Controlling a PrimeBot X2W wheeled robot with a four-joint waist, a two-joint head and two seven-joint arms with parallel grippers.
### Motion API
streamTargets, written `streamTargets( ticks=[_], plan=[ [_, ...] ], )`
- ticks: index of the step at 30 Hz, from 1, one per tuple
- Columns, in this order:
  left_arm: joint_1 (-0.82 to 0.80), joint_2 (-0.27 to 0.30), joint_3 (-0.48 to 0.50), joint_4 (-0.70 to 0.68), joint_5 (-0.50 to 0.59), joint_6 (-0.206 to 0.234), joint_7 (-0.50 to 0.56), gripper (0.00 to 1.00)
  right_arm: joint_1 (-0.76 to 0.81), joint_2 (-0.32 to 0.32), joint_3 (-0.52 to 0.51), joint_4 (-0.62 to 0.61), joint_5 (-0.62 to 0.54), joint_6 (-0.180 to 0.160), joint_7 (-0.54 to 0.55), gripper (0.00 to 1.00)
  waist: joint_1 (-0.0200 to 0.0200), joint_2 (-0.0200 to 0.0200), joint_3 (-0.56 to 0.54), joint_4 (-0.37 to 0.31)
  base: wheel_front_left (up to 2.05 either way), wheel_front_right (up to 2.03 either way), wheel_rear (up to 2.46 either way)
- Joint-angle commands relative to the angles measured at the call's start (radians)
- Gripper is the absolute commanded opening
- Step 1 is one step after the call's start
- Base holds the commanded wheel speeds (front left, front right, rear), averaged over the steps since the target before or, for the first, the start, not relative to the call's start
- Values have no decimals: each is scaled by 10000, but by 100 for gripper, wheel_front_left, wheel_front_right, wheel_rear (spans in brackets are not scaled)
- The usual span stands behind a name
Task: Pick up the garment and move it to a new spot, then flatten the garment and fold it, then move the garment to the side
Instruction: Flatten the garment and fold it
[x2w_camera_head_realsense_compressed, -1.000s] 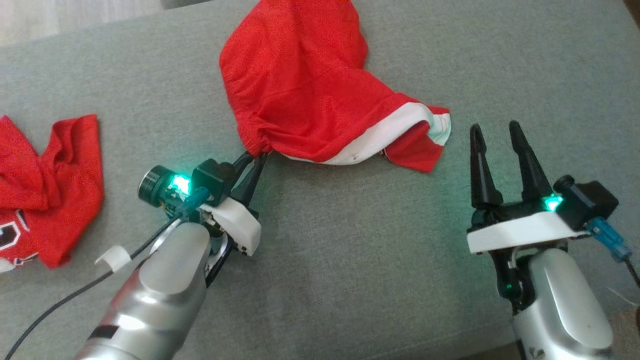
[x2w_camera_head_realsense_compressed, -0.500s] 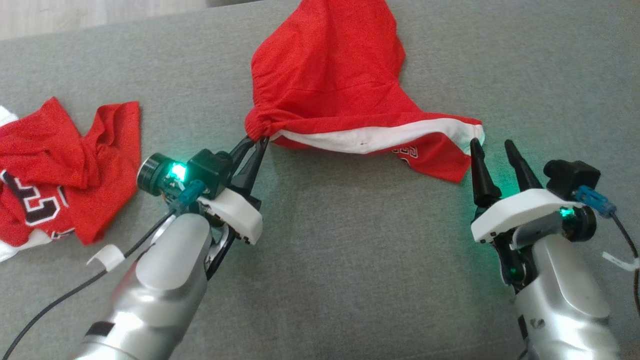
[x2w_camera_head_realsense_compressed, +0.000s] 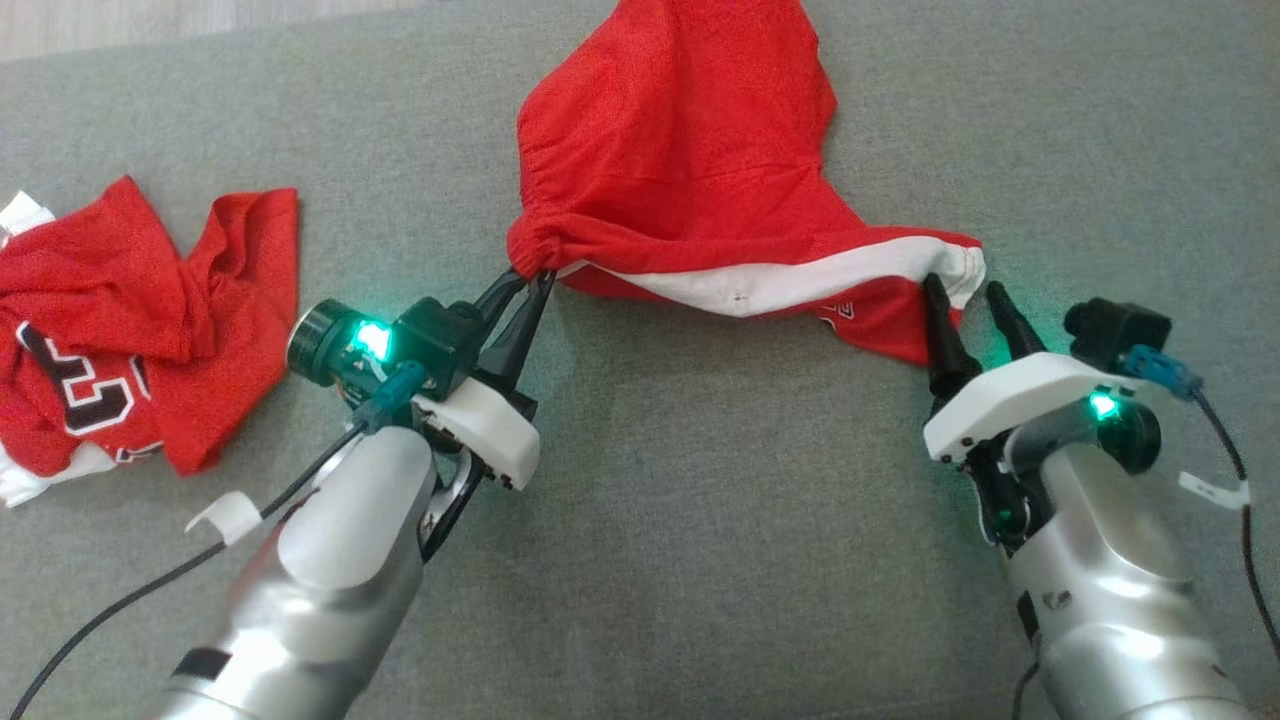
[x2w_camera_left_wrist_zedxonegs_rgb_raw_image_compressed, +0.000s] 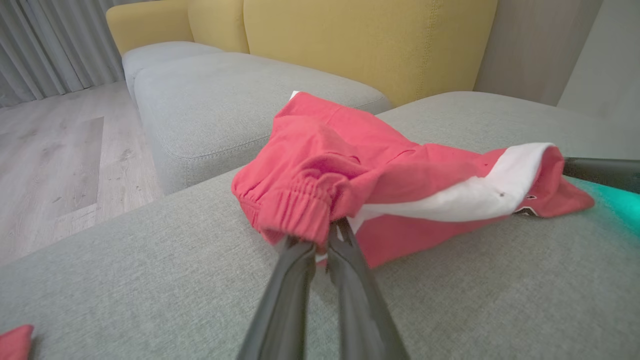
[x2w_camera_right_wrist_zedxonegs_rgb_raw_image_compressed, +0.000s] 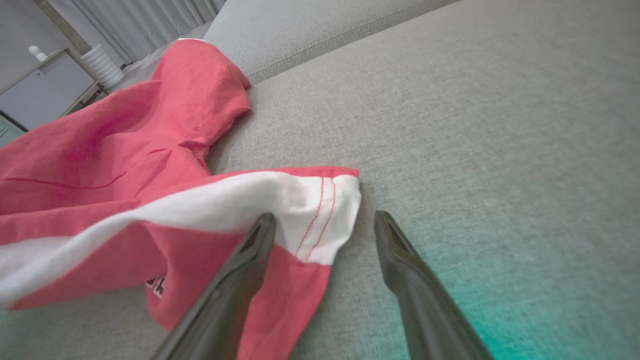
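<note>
The garment (x2w_camera_head_realsense_compressed: 680, 170) is a pair of red shorts with a white side stripe, lying crumpled on the grey sofa seat (x2w_camera_head_realsense_compressed: 700, 520). My left gripper (x2w_camera_head_realsense_compressed: 531, 281) is shut on the bunched elastic waistband at the shorts' near left corner; the left wrist view shows the gathered waistband (x2w_camera_left_wrist_zedxonegs_rgb_raw_image_compressed: 300, 212) pinched at the fingertips. My right gripper (x2w_camera_head_realsense_compressed: 965, 290) stands open at the white-striped leg hem (x2w_camera_right_wrist_zedxonegs_rgb_raw_image_compressed: 320, 215) on the right. One finger (x2w_camera_right_wrist_zedxonegs_rgb_raw_image_compressed: 250, 250) lies over the hem's edge, the other on bare cushion beside it.
A second red jersey garment (x2w_camera_head_realsense_compressed: 120, 320) with black and white print lies crumpled at the left. Wooden floor (x2w_camera_left_wrist_zedxonegs_rgb_raw_image_compressed: 55, 160) lies past the seat's far edge. Another grey cushion (x2w_camera_left_wrist_zedxonegs_rgb_raw_image_compressed: 235, 100) and a yellow backrest (x2w_camera_left_wrist_zedxonegs_rgb_raw_image_compressed: 360, 40) stand behind.
The head camera has shifted. My right gripper has come down and turned, its open fingers now reaching the shorts' white hem. The left gripper keeps its hold on the waistband, and the shorts are stretched out more.
</note>
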Motion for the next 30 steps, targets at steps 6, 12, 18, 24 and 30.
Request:
streamTargets(
  ticks=[6, 12, 18, 24, 30],
  plan=[
    [-245, 377, 181, -486, -71, 76, 100, 0, -714, 5, 488, 484, 75, -9, -399, 100, 0, 0, 84, -22, 0, 0, 0],
    [-199, 482, 162, -519, -141, 150, 242, 0, -1076, 5, 938, 845, 30, -9, -874, 0, 0, 0, 48, -72, 0, 0, 0],
    [-147, 746, 272, -539, -293, 218, 424, 0, -1081, 5, 914, 7, -660, -9, -1241, 0, 0, 0, -216, -216, 0, 0, 0],
    [-378, 1284, 338, -852, -377, 110, 858, 0, -618, -91, 714, -2213, -1330, -9, -1261, 0, 0, 0, -561, -355, 0, 0, 0],
    [-1064, 1903, 380, -1357, -585, -140, 1625, 0, -359, -465, 1138, -3603, -1632, -9, -1254, 0, 0, 0, -1020, -448, 0, 0, 0]
  ],
)
